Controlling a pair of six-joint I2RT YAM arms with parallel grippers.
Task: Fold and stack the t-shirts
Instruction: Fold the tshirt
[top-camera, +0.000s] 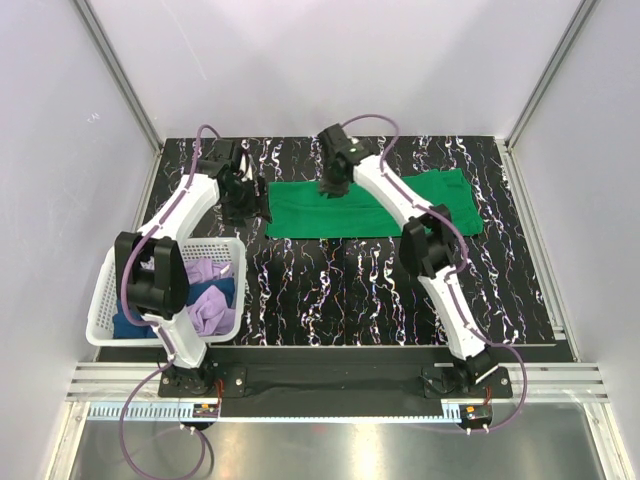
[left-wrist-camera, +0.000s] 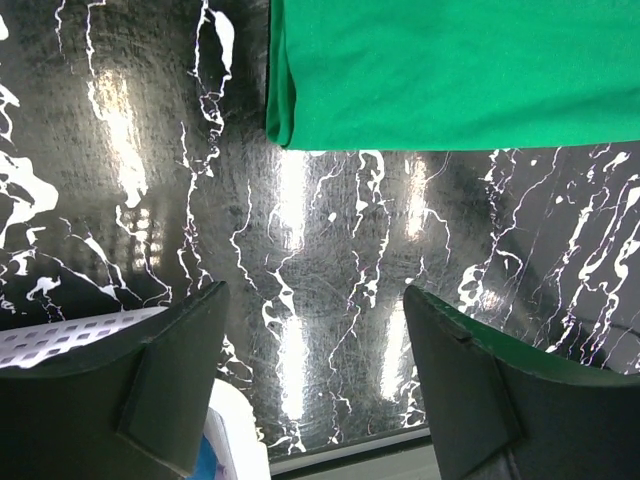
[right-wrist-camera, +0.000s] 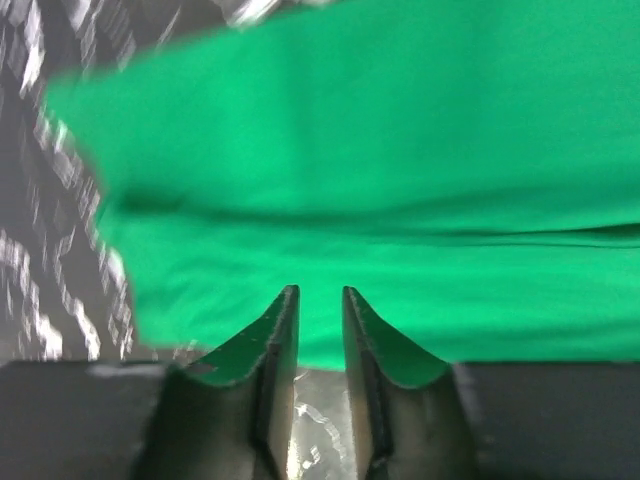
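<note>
**Two robot arms hovering at a green t-shirt folded into a long strip**

The right end effector (right-wrist-camera: 318, 300) is hanging over the far long edge of the green t-shirt (right-wrist-camera: 400, 150), towards the strip's left half. Its fingers are sitting nearly together with only a thin slit between them, and they are clamping nothing. The left end effector (left-wrist-camera: 315, 295) is hovering just off the shirt's left end, with its fingers spread wide apart and empty.

The green t-shirt is lying flat across the far half of the dark marbled worktop (top-camera: 340, 290) as a long band running left to right. At the near left corner a white basket (top-camera: 110, 290) is holding a crumpled lilac t-shirt (top-camera: 210, 305) and a dark blue t-shirt (top-camera: 224, 291), both waiting to be folded.

The cloth is looking light, soft and limp, so it is likely to sag and slide rather than keep its shape. A pinch at an end corner, catching every layer, seems the best hold. The next fold probably calls for both end corners lifting together, or the layers may be slipping apart.
</note>
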